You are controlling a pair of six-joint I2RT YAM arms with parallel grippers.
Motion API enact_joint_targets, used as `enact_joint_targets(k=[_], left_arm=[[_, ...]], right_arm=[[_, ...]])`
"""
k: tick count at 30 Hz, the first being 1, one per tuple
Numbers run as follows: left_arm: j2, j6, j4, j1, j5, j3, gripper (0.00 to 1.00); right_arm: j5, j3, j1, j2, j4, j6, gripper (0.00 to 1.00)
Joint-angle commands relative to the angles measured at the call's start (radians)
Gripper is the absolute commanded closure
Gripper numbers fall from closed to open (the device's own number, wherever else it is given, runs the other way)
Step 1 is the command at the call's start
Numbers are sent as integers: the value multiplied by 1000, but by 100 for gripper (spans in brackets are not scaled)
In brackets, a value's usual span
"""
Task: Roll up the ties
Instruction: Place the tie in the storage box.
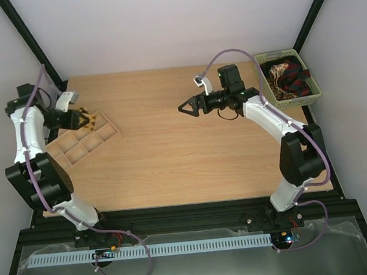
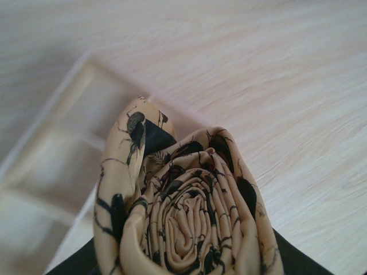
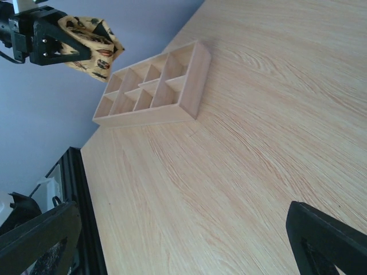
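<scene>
While left hand (image 1: pixel 83 118) grips rolled tie (image 2: pixel 183 217) over tray (image 1: pixel 81 150) at nine o'clock, lower into compartment before release; right hand (image 1: pixel 186 107) agape, empty

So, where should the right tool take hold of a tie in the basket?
I would pinch a raised fold on top of the ties, coming straight down: the basket walls close off every side and the ties lie bunched.

Rolled tan tie (image 2: pixel 189 223) above tray (image 1: pixel 74 151); other ties (image 1: pixel 287 79) heaped in basket (image 1: pixel 297 100).
</scene>
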Motion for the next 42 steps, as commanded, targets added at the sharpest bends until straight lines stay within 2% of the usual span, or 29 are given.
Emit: enact_joint_targets(k=[1,4,7,10,15,20,28,42], left_arm=[[58,306,-214,87,-232,71,92],[96,350,-199,90,-316,87,92],[180,260,-226,87,-348,163,97],[195,59,-214,88,-315,162,98],[99,-260,-108,83,-298,1,98],[65,-499,-22,77,-505,-98,98],[94,-617,19,63,-668,-136,98],[187,-685,55,30,-654,-146,98]], right_arm=[[-60,43,-19,43,-92,-66,1],[-91,36,-27,57,-100,-62,1],[-102,33,-33,62,-107,-63,1],[-94,26,-40,58,-107,-63,1],[-83,12,-54,52,-98,-59,1],[-97,-10,-64,54,-84,-43,2],[-108,-23,-77,62,-94,-40,1],[-110,-33,-101,65,-141,-67,2]])
